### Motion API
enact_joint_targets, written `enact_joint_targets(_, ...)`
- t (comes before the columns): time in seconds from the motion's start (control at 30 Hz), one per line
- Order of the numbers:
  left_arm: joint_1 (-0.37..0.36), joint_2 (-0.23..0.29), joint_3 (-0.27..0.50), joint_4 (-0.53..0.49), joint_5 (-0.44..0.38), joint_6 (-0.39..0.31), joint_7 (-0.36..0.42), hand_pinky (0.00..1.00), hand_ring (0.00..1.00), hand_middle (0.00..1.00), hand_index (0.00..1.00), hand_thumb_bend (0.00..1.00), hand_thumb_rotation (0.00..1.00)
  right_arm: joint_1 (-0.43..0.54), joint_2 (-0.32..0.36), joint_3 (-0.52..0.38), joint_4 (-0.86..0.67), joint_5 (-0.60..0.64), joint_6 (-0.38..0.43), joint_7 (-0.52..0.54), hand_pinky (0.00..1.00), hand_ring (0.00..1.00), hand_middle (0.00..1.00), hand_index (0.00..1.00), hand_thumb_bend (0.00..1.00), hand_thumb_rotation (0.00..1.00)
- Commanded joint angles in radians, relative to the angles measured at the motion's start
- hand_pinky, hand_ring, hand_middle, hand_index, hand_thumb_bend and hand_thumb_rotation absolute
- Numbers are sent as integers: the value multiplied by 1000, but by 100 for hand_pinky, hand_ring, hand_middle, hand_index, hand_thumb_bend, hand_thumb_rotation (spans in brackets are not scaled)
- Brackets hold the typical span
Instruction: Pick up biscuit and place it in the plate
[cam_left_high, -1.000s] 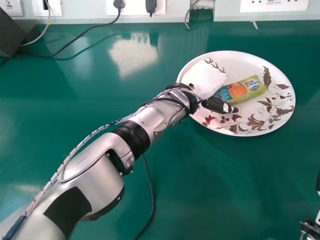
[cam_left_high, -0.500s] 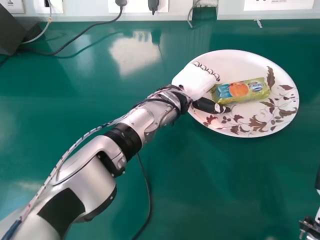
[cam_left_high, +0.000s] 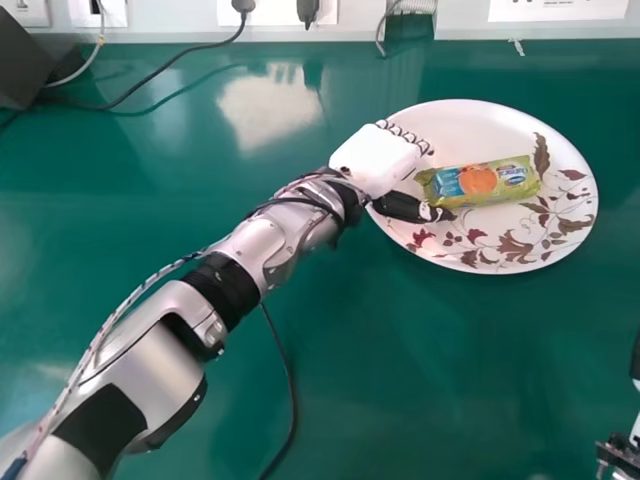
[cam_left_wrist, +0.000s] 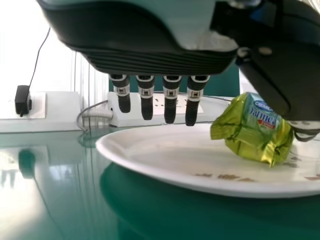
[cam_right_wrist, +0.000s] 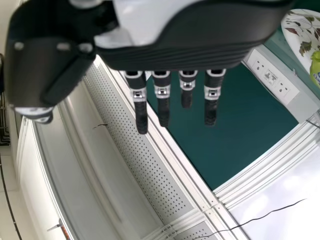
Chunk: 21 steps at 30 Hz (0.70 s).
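The biscuit packet lies on the plate, near its middle, its length running roughly from nine o'clock to three with twelve at the far side. The left hand is at the plate's nine-to-ten o'clock edge, holding nothing, its fingers hanging loose and nearly straight, with the thumb close by the packet's nine o'clock end; whether it touches there I cannot tell. The right hand is idle at the head view's four o'clock edge, its fingers straight and free of any load. The packet is probably light, its biscuits stiff but brittle under a thin, glossy, crinkled wrapper that could slip on smooth pads. The puckered end at nine o'clock looks like loose film, a poor place to pull, since it may crumple or tear. If the packet needs lifting again, the better hold is across its middle, thumb on the six o'clock side and fingers on the twelve, with modest, even pressure so nothing cracks. As it lies, the placing looks done; what remains is likely easing the left hand away toward nine o'clock, without the thumb snagging the wrapper or dragging the plate across the table.
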<state>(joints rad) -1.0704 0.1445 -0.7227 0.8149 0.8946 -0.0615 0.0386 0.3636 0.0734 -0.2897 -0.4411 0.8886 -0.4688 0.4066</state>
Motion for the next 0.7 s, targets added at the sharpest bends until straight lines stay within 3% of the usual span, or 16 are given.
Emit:
enact_joint_targets(0.0,32,20,18,-36,-8,-1,-12,100,99,98,93,100,78,-3,25,-1,7,-6,-8,11,80,90,88,82,87,34)
enact_joint_targets(0.37,84,59,71,-102,-37,-26,-24,100,98,98,93,100,74,-19,26,-5,37,-14,-17,19,80,91,87,81,87,32)
enact_joint_targets(0.5,112,79,113,-151,-82,-45,-61,100,98,97,94,100,73,-20,33,-1,38,-23,-20,9,84,91,88,83,86,32)
enact_joint_targets(0.67,166,115,159,-256,-133,-59,-111,100,97,97,95,100,73,-12,33,2,45,-19,-24,23,82,90,87,83,86,35)
